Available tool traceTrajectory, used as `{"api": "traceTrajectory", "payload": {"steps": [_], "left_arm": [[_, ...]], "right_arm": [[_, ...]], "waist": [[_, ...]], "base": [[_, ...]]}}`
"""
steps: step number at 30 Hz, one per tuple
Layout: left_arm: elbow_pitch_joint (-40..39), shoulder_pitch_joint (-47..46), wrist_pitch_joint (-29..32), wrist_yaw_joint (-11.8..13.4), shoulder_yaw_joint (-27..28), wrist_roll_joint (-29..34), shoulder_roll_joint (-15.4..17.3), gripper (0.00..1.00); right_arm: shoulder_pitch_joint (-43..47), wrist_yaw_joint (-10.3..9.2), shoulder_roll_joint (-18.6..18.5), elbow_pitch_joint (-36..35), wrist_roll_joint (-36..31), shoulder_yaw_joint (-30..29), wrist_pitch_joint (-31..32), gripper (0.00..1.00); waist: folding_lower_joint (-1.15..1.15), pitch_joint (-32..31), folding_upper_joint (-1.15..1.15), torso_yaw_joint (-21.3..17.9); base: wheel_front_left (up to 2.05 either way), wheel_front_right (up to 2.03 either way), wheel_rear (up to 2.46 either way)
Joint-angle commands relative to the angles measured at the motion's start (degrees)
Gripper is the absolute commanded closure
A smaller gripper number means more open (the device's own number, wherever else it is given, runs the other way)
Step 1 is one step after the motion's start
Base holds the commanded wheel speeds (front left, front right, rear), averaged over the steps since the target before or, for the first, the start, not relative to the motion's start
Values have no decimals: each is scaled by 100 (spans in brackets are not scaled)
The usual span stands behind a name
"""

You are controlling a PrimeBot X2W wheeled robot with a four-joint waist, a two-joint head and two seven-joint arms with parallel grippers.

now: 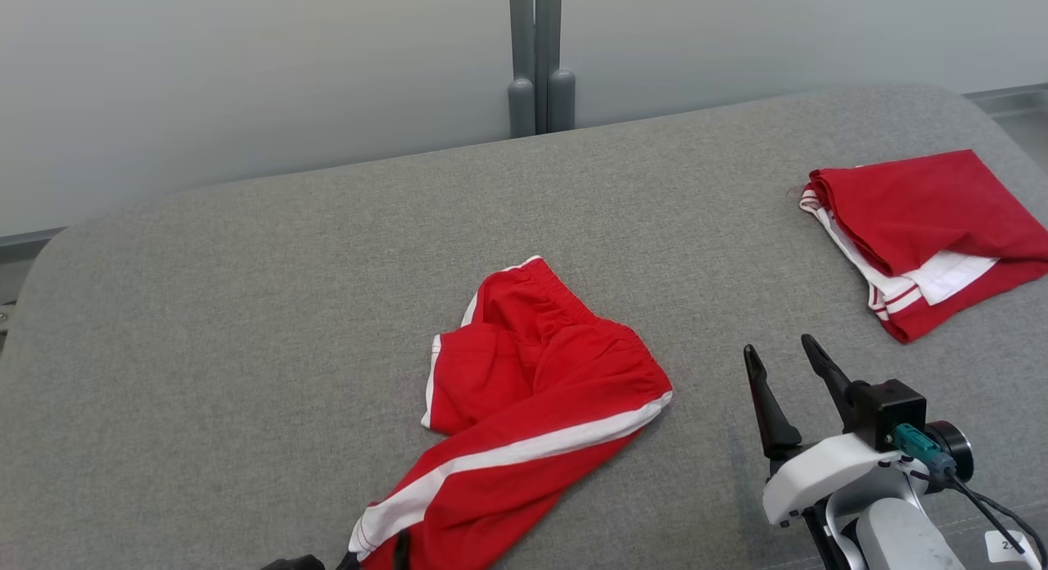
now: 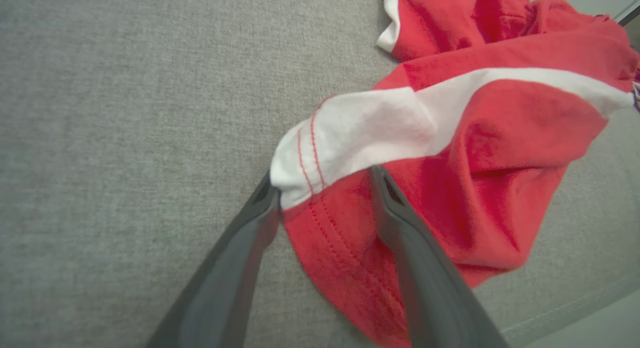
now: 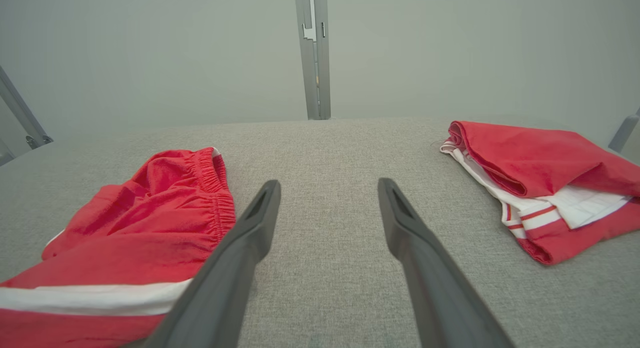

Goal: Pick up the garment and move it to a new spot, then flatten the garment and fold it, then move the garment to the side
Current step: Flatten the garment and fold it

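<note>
Currently, left tool (image 2: pixel 324 177): held spread and pinching nothing; its two fingers are set astride the hem, one fingertip touching the white edge and the other laid over the red cloth.
Hem (image 2: pixel 305 158): found between the left tool's fingers but not clamped; white, crossed by red stitching, with the red leg opening just below it.
Garment (image 1: pixel 532 390): red shorts with a white side stripe, left crumpled on the desk (image 1: pixel 246 308); they reach from the left tool's fingertips forward and across toward the right tool's side.
Long axis: judged to run from the hem at the left tool to the waistband at the far end, with the white stripe laid along it.
Waistband (image 1: pixel 557 300): gathered elastic, pointed away from the left tool; it is seen ahead of the right tool and off to its left.
Right tool (image 1: pixel 779 347): spread wide with nothing between its fingers, held over bare desk between the two red pieces.
Folded garment (image 1: pixel 925 226): red and white, set well apart on the right tool's right.
Done: nothing yet, as far as can be judged; only the grasp is being set up.
Left: closing on the hem, lifting and moving the garment, flattening, folding, moving aside.
</note>
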Motion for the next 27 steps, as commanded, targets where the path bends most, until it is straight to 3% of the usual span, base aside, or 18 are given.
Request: {"api": "traceTrajectory", "payload": {"steps": [1, 13, 16, 17, 19, 24, 27], "left_arm": [[-27, -55, 18, -21, -88, -123, 10, 14], [-702, 180, 12, -21, -137, -385, 292, 26], [-824, 193, 12, -21, -271, -539, 315, 35], [-876, 177, 12, -21, -376, -619, 351, 44], [-971, 133, 12, -21, -415, -690, 369, 49], [-1055, 122, 11, -21, -402, -750, 414, 58], [-1087, 151, 12, -21, -434, -771, 452, 78]], "right_arm": [[-10, -9, -23, 7, 29, -13, -13, 0], [71, -9, 34, 22, 59, -42, -13, 0], [45, -9, 37, 43, 72, -25, -13, 0], [31, -9, 43, 57, 77, -4, -13, 0], [15, -9, 43, 79, 77, 17, -13, 0], [-4, -9, 38, 106, 86, 38, -13, 0], [-4, -9, 32, 146, 107, 45, -13, 0]], "waist": [[0, -4, 0, -3], [0, -24, 0, 95], [0, -12, 0, 133], [0, -3, 0, 160], [0, 8, 0, 183], [0, 23, 0, 207], [0, 32, 0, 218]], "base": [[0, 0, 0], [0, 0, 0], [0, 0, 0], [0, 0, 0], [0, 0, 0], [0, 0, 0], [0, 0, 0]]}}
